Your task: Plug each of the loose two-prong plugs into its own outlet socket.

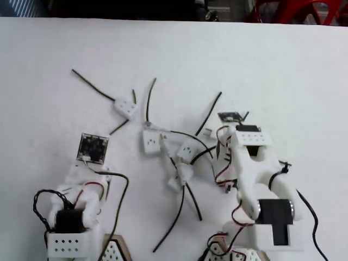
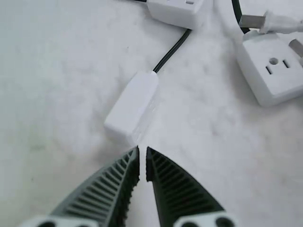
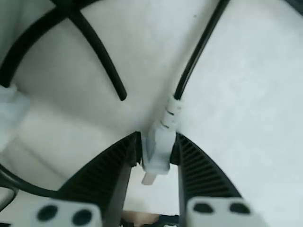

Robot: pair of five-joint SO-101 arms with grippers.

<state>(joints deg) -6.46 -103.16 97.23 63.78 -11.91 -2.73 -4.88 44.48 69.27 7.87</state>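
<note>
Right hand (image 3: 156, 144): clamped on small white two-prong plug (image 3: 160, 137), gripping its body, likely for carrying to a socket.
Left hand (image 2: 142, 158): nearly closed, empty, beside white rectangular cord block (image 2: 132, 106).

No text, label or number is legible anywhere

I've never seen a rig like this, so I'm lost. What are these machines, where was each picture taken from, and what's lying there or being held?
Two small robot arms work at a white table. One picture looks down from above: left arm, right arm. The other two come from cameras on each wrist, looking past the gripper. White outlet blocks and loose plugs on black cords lie about. The left gripper is shut, empty, by a corded white block. The right gripper pinches a white plug.
</note>
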